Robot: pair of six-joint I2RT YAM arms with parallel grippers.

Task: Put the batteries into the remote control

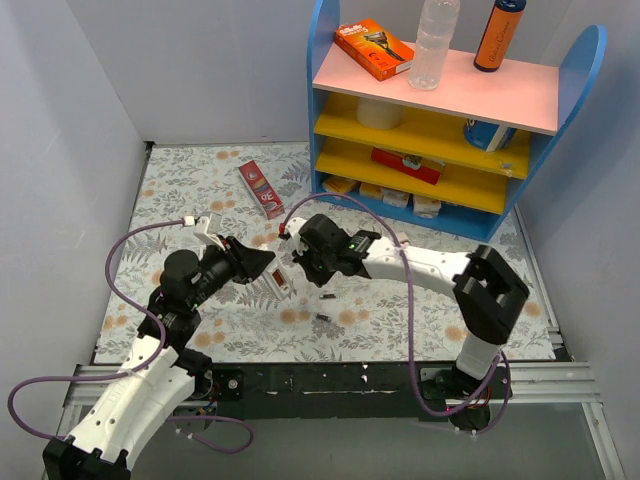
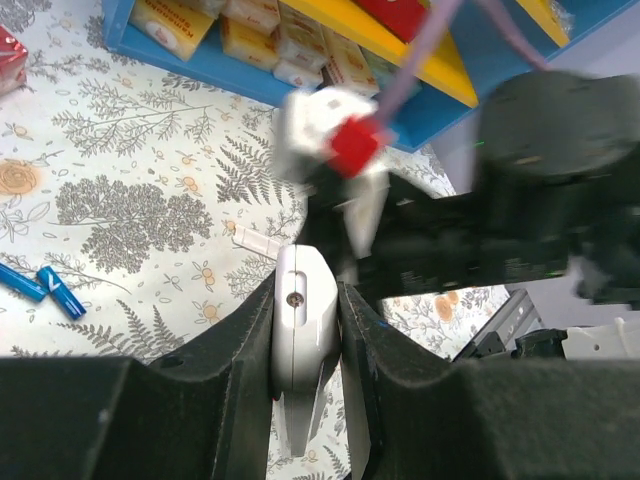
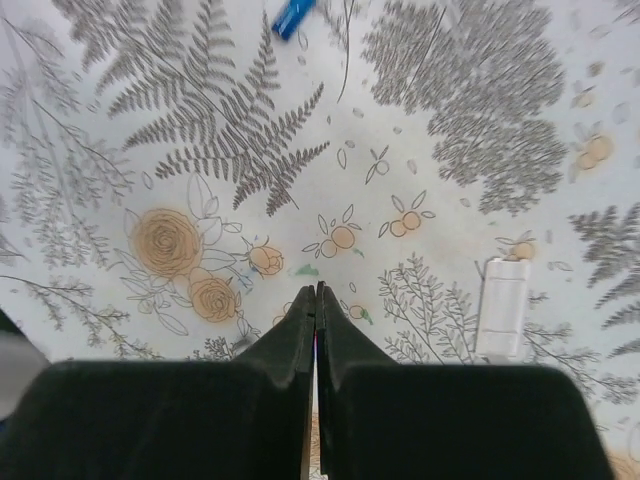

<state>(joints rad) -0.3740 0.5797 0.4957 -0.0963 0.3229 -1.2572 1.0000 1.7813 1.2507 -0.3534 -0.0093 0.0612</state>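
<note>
Between the jaws of the left gripper (image 2: 305, 300), clamped by its long sides, sits the slim white plastic remote control (image 2: 303, 340). We judge it light, rigid and smooth; hold it by those edges. Just beside the remote control, the right gripper (image 3: 316, 300) has its jaws pressed together, nothing visible between them. The top and left wrist views show two small dark cylindrical batteries (image 1: 327, 296) near the remote control.

Your left gripper (image 2: 305, 298): centre frame, jaws clamped on the remote control (image 2: 298, 345). Your right gripper (image 3: 316, 297): lower centre, fingers pressed together.
</note>
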